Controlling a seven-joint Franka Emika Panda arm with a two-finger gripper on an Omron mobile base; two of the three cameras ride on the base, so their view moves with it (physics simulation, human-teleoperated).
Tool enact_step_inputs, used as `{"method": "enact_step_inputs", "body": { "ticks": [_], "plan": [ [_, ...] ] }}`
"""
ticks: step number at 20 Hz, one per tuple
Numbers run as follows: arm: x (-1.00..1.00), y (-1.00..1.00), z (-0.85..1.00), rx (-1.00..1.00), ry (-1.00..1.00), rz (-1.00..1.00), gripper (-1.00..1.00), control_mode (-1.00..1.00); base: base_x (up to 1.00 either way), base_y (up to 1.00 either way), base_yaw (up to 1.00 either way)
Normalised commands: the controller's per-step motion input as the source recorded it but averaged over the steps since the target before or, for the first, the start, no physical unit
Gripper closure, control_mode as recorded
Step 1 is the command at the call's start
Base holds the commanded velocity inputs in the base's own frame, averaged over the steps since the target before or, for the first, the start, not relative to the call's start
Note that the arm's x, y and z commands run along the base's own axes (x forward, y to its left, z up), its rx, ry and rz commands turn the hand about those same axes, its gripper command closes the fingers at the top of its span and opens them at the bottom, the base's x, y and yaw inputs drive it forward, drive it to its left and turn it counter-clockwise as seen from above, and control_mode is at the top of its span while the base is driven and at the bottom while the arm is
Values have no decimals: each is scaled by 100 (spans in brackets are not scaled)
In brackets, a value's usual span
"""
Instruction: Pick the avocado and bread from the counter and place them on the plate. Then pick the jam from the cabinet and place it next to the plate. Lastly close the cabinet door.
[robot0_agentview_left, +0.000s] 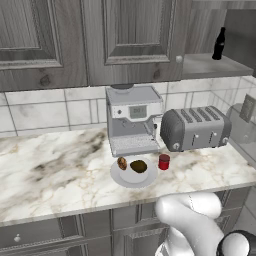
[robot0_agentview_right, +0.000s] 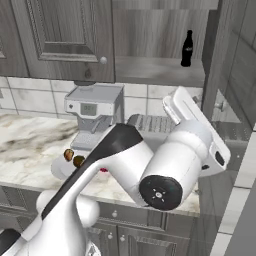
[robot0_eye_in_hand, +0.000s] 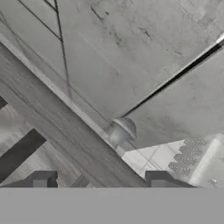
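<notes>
Two items sit on the plate (robot0_agentview_left: 133, 179). The cabinet (robot0_agentview_left: 200, 45) stands open at upper right above the counter (robot0_agentview_left: 55, 170), a black bottle (robot0_agentview_left: 219, 44) upright on its grey shelf (robot0_agentview_left: 207, 65). On the counter, a coffee machine (robot0_agentview_left: 131, 120) stands beside a toaster (robot0_agentview_left: 195, 128). The plate lies just in front of the coffee machine, carrying the avocado (robot0_agentview_left: 138, 166) and, to its left, the bread (robot0_agentview_left: 122, 163). The jam (robot0_agentview_left: 164, 161) stands upright on the counter just right of the plate. In the hand view, the gripper (robot0_eye_in_hand: 100, 180) faces a round door knob (robot0_eye_in_hand: 120, 130); its fingers (robot0_eye_in_hand: 41, 179) stand apart, clamped on nothing.
</notes>
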Motion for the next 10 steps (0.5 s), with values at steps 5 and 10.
{"method": "enact_step_inputs", "body": {
  "ticks": [5, 10],
  "plan": [
    [100, 100, -100, 4, 21, 19, -100, -100, 0, 0, 0],
    [100, 100, -98, 0, 21, 4, -100, -100, 0, 0, 0]
  ]
}}
